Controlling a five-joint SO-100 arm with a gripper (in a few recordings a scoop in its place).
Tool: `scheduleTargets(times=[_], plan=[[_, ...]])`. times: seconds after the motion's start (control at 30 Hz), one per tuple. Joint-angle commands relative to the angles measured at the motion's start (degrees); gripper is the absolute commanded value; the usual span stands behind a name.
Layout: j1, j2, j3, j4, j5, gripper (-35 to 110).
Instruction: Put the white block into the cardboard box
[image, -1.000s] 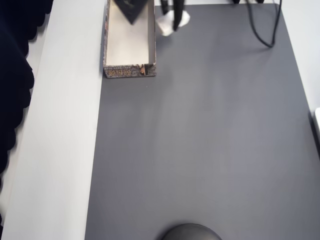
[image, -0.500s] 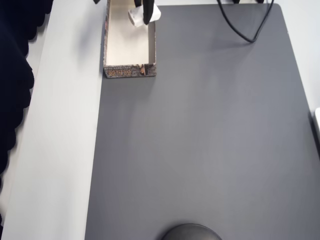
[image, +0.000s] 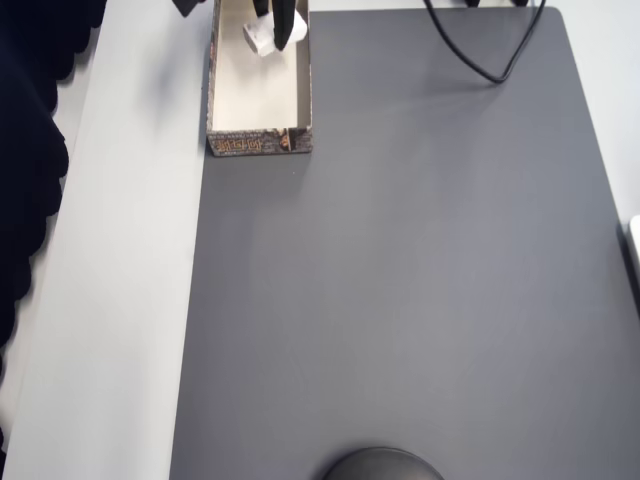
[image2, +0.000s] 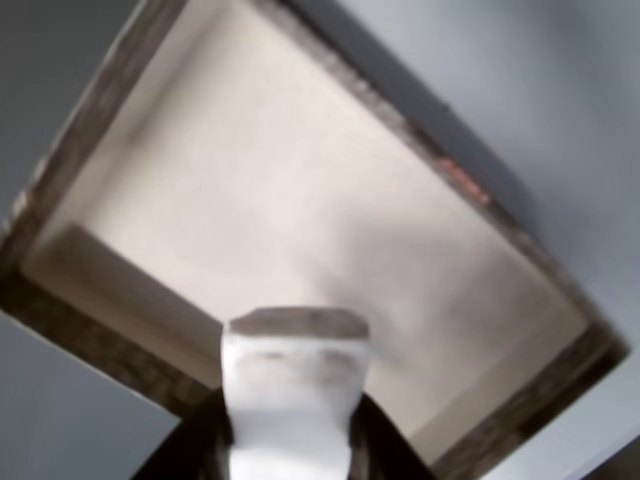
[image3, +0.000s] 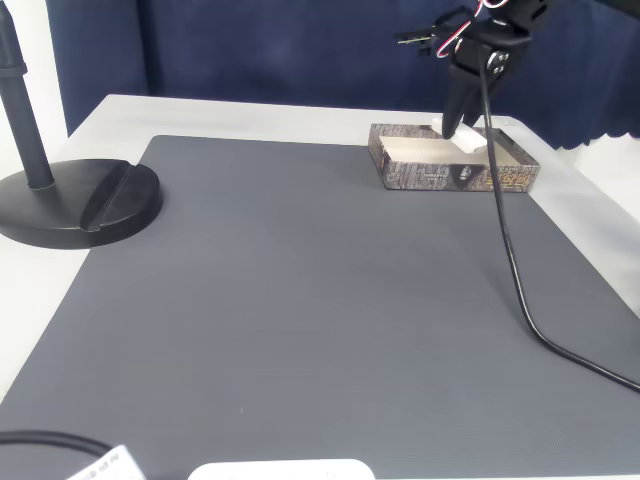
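The hand (image: 276, 22) is clamping the white block (image: 268, 35) and hanging right over the cardboard box (image: 259, 131). Placing step; I'd guess next it's just lowering and letting go.

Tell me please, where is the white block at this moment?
In the overhead view the white block is at the top, held in the pincer over the far end of the cardboard box, not yet released.

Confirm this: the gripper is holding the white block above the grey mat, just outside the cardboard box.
Not quite. The gripper does hold the white block, but over the inside of the cardboard box, not over the grey mat. The wrist view shows the box's cream floor directly beneath the block.
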Motion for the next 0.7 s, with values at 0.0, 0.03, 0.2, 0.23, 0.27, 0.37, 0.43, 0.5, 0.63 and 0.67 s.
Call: scheduleTargets(times=[0.0, 0.03, 0.2, 0.23, 0.27, 0.37, 0.43, 0.5, 0.63, 0.67], plan=[[0.44, 1.05, -4.22, 0.35, 11.69, -2], [0.53, 1.05, -4.22, 0.35, 15.38, -2], [0.79, 1.05, -4.66, 0.44, 34.45, -2], [0.79, 1.05, -4.75, 0.26, 37.35, -2], [0.79, 1.05, -4.83, 0.00, 39.20, -2], [0.79, 0.79, -5.27, -0.44, 43.77, -2], [0.88, 0.79, -5.36, -0.44, 47.55, -2], [0.88, 0.62, -5.80, -0.35, 52.73, -2], [1.41, -0.09, -6.59, -0.44, 55.20, -2], [1.49, -0.26, -6.77, -0.44, 55.81, -2]])
